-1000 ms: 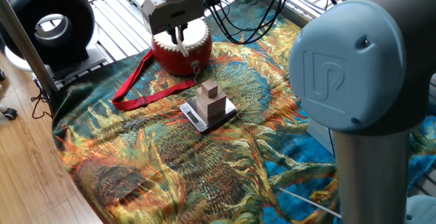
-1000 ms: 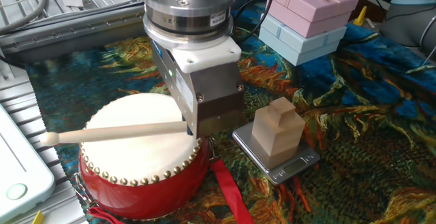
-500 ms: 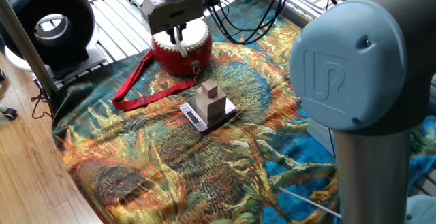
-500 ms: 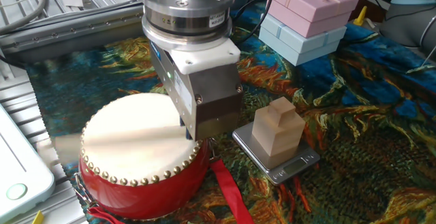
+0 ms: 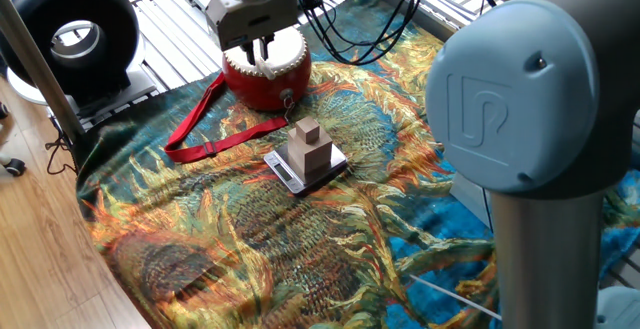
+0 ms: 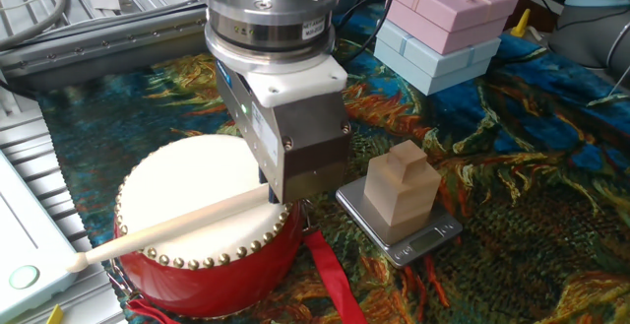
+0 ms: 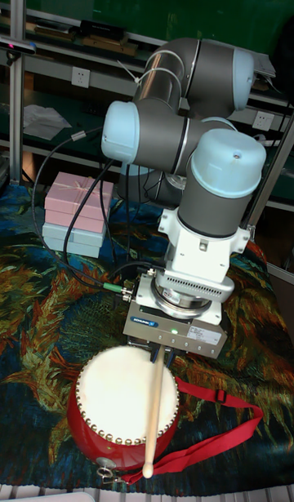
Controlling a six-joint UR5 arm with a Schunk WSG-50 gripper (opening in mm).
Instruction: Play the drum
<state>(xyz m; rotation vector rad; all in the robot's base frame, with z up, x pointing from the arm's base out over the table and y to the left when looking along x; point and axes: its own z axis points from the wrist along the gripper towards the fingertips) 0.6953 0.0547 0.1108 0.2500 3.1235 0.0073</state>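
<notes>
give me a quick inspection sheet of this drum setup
surface: patterned cloth over the table
job's things: drum upright, drumstick lying across its skin, tip past the rim
clutter: wood block on a scale; gift boxes stacked
end effector: shut on drumstick, over the drum
cables: black cables behind the drum
surroundings: black fan, wood floor

The drum (image 6: 202, 221) stands upright on the patterned cloth: a glossy red barrel with a cream-white skin rimmed in brass studs. A pale wooden drumstick (image 6: 172, 227) lies slanted across the skin, seemingly touching it, its tip past the rim. The long red strap (image 5: 205, 131) trails over the cloth.
</notes>
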